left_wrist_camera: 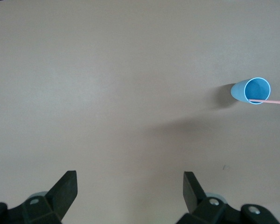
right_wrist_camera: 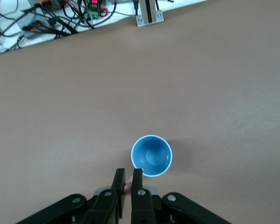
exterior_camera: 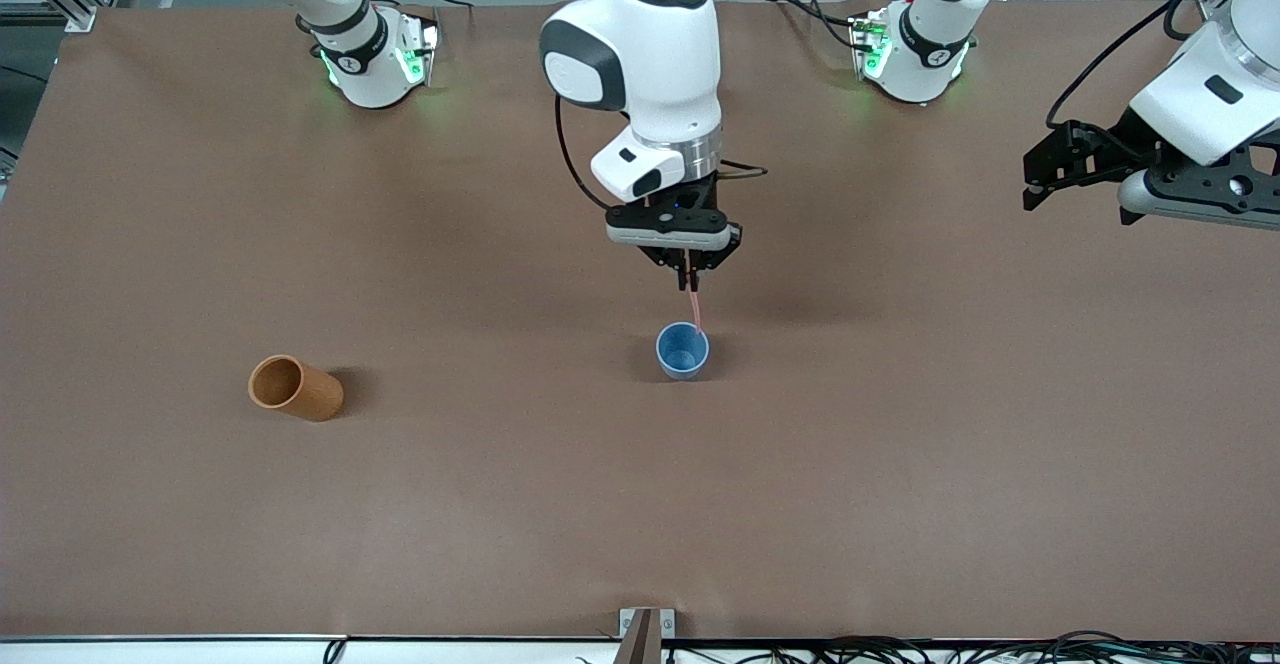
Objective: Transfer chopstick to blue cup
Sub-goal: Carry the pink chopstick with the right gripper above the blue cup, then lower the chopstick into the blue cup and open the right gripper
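Observation:
The blue cup (exterior_camera: 682, 350) stands upright near the middle of the table. My right gripper (exterior_camera: 690, 276) hangs just above it, shut on the thin pink chopstick (exterior_camera: 695, 307), which points down with its lower tip at the cup's rim. In the right wrist view the cup (right_wrist_camera: 151, 155) sits just past the shut fingers (right_wrist_camera: 137, 179), with a bit of pink chopstick (right_wrist_camera: 129, 184) pinched between them. My left gripper (exterior_camera: 1035, 179) waits open and holding nothing, up over the left arm's end of the table; its wrist view shows the cup (left_wrist_camera: 251, 91) with the chopstick (left_wrist_camera: 273, 101) across its rim.
An orange-brown cylindrical cup (exterior_camera: 294, 388) stands upright toward the right arm's end of the table. A metal bracket (exterior_camera: 646, 624) and cables run along the table edge nearest the front camera.

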You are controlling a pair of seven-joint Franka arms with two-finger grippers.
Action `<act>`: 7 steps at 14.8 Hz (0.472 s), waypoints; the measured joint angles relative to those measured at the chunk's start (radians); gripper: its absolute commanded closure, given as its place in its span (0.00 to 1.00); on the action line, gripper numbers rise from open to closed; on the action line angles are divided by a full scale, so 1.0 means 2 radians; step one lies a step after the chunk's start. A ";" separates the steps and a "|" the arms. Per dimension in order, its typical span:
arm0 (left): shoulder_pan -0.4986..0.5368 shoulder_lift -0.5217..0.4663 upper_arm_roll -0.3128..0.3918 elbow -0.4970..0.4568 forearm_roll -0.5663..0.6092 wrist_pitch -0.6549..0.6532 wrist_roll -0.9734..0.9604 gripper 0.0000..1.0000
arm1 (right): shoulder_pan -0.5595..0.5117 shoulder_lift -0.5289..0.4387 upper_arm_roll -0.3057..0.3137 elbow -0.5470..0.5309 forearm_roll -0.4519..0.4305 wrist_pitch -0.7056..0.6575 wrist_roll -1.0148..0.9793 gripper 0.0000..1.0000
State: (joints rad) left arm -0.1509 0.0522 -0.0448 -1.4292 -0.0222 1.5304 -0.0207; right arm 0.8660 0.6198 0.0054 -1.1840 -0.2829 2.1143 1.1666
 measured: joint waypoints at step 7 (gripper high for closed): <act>0.000 0.000 0.001 -0.001 0.000 -0.001 0.000 0.00 | -0.003 0.008 -0.007 -0.030 0.000 0.063 -0.074 0.70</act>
State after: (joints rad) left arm -0.1507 0.0524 -0.0429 -1.4308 -0.0222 1.5278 -0.0207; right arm 0.8605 0.6362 -0.0095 -1.2448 -0.2830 2.2410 1.0194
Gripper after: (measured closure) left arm 0.000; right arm 0.775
